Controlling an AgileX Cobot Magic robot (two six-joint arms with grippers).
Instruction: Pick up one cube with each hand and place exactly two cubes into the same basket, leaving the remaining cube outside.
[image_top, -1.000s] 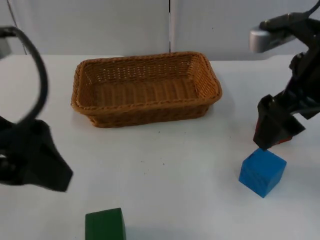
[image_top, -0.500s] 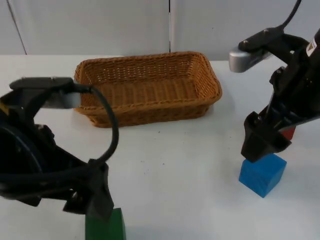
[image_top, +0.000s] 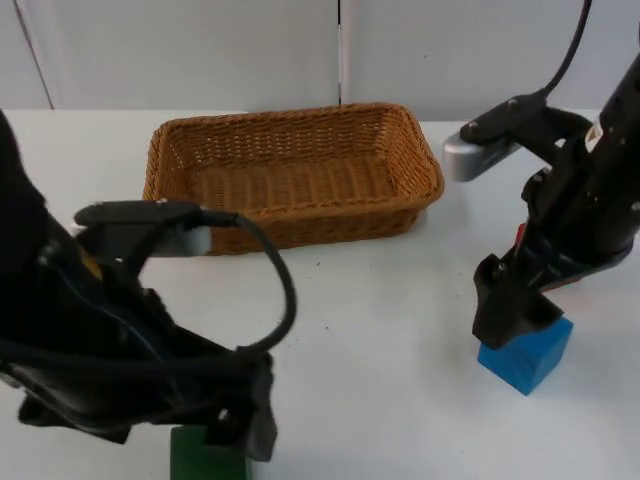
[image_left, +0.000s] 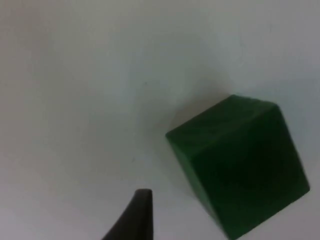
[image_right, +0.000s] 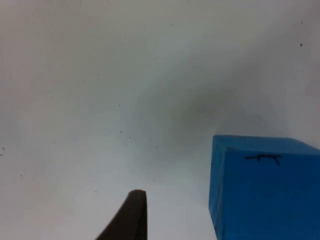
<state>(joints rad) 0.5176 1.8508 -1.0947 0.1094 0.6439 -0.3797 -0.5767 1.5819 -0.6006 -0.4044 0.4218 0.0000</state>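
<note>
Left gripper (image_top: 235, 435) over dark green wooden cube (image_left: 240, 167) near left; right gripper (image_top: 510, 318) over bright blue cube (image_right: 265, 187) near right, poised to grasp. Jaw state: both open. Woven wicker basket (image_top: 165, 160) far centre, awaiting both.

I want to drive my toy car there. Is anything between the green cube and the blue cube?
No, just bare white table between the green cube and the blue cube, seen in the top view.

Open table (image_top: 380, 300) between basket (image_top: 290, 175) and both cubes.
</note>
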